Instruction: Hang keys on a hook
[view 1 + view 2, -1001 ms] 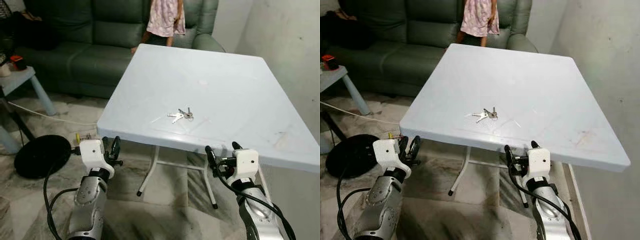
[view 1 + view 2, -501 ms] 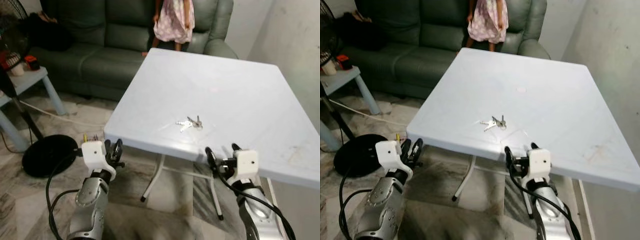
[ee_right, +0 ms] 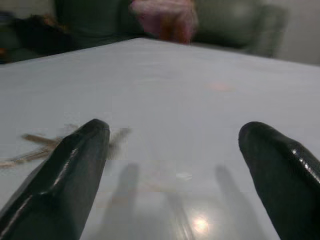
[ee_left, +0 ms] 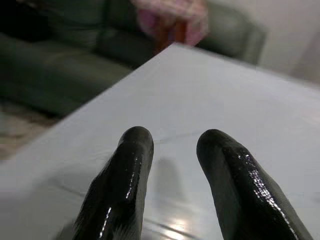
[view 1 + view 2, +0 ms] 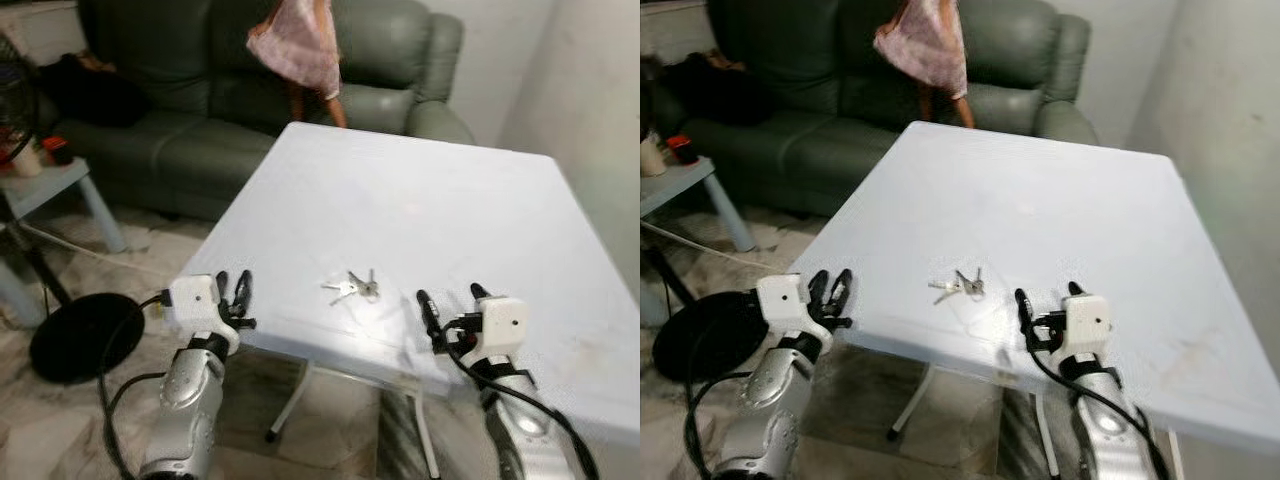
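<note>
Nothing of the hanging is done yet, as far as the pictures show: the keys (image 5: 352,288) lie flat on the white table (image 5: 450,200), near its near edge and roughly between the two arms, touched by neither. The right gripper (image 5: 452,300) hovers over the near edge of the table, just to the right of the keys, with its two black fingers spread wide and holding nothing; in the right wrist view the keys (image 3: 45,145) lie blurred beside one finger (image 3: 60,175), not between the pair. The left gripper (image 5: 232,292) sits at the near left corner of the table, its fingers (image 4: 120,185) parted by a narrow gap and also empty. No hook can be made out anywhere, so its place is unknown from here. Judging by this, the whole job remains: close on the keys, lift them, find the hook and hang them. A person in a pink dress (image 5: 292,50) stands by the green sofa (image 5: 160,120) at the far side of the table.
</note>
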`<state>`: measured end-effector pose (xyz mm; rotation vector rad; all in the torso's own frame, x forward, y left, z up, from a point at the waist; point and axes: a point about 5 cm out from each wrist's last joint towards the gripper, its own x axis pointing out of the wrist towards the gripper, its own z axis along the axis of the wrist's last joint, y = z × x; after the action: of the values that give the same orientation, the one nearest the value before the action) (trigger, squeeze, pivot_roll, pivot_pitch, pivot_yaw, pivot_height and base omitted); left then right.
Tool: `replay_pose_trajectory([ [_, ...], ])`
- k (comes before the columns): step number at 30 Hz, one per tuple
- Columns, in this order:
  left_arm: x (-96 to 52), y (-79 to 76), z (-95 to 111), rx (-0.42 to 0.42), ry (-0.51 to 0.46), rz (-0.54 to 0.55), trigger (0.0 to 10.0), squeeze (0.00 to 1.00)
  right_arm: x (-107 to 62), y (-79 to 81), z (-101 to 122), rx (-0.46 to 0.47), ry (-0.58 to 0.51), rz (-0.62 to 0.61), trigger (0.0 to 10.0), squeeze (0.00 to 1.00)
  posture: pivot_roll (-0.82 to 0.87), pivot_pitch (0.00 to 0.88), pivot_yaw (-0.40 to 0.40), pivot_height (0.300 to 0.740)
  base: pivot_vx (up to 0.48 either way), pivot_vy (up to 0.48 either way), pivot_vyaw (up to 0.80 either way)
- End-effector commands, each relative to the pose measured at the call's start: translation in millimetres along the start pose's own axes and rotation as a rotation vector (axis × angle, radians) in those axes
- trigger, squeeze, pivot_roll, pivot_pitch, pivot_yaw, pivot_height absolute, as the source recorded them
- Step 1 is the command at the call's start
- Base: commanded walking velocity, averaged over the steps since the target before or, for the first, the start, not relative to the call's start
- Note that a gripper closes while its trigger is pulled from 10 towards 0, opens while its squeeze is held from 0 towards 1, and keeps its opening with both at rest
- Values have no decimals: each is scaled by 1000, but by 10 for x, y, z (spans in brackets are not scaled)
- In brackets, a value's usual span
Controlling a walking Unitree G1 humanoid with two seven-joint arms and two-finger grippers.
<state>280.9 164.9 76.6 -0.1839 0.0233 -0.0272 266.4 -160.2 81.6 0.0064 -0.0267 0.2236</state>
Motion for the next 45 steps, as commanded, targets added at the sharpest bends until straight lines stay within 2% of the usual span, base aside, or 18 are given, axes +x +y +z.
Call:
replay_pose_trajectory([
  [1,24,-127,15,3,-13,-30,10000,0,-64,-109,-14,-9,16,-21,10000,0,114,0,-64,736,0,0,0],
  [9,22,-171,-4,22,-11,-49,10000,0,-40,-112,-6,-44,23,19,10000,0,111,0,-63,736,0,0,0],
  [18,26,-187,-26,-18,4,-53,10000,0,-25,-125,10,-91,23,36,10000,0,110,0,-67,736,0,0,0],
  [45,12,-189,-37,-23,4,-51,10000,0,-80,-92,-11,-77,33,47,10000,0,105,0,-72,736,0,471,0],
])
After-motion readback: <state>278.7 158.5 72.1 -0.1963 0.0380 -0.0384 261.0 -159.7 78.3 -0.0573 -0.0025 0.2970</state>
